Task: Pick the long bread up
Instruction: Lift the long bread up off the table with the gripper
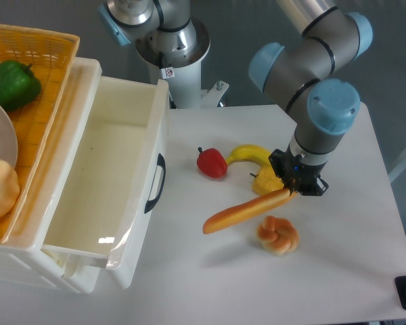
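Observation:
The long bread [243, 210] is a slim, glossy orange-brown stick. It hangs tilted above the white table [352, 250], its right end raised and its left end lower, with its shadow on the table below. My gripper [292, 192] is shut on the bread's right end. The fingers are mostly hidden under the black wrist.
A small knotted bun [278, 234] lies just below the bread. A yellow banana [252, 154], a yellow pepper [266, 181] and a red pepper [212, 162] lie behind it. An open white drawer [115, 183] stands at the left. An orange basket [34, 81] holds a green pepper [12, 83].

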You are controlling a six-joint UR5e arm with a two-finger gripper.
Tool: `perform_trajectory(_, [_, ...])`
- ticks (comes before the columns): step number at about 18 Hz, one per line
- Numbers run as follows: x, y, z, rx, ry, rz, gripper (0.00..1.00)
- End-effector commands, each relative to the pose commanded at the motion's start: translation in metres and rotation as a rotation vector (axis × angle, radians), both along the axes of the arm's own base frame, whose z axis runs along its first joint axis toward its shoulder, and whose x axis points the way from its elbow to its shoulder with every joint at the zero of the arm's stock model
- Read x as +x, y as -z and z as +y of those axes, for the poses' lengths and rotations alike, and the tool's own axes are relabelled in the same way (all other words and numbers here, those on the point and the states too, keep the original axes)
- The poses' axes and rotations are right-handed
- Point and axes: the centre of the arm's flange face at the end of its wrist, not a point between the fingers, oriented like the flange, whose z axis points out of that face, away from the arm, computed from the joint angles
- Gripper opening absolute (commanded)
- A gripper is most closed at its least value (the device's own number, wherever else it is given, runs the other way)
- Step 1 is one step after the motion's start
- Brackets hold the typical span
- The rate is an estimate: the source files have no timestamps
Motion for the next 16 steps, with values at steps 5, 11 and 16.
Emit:
perform_trajectory(5, [0.012, -0.019, 0.001, 0.042, -0.021, 0.002, 0.02])
perform_trajectory(11, [0.022, -0.012, 0.011, 0.049, -0.029, -0.021, 0.02])
perform_trajectory(16, [0.023, -0.003, 0.006, 0.044, -0.03, -0.037, 0.02])
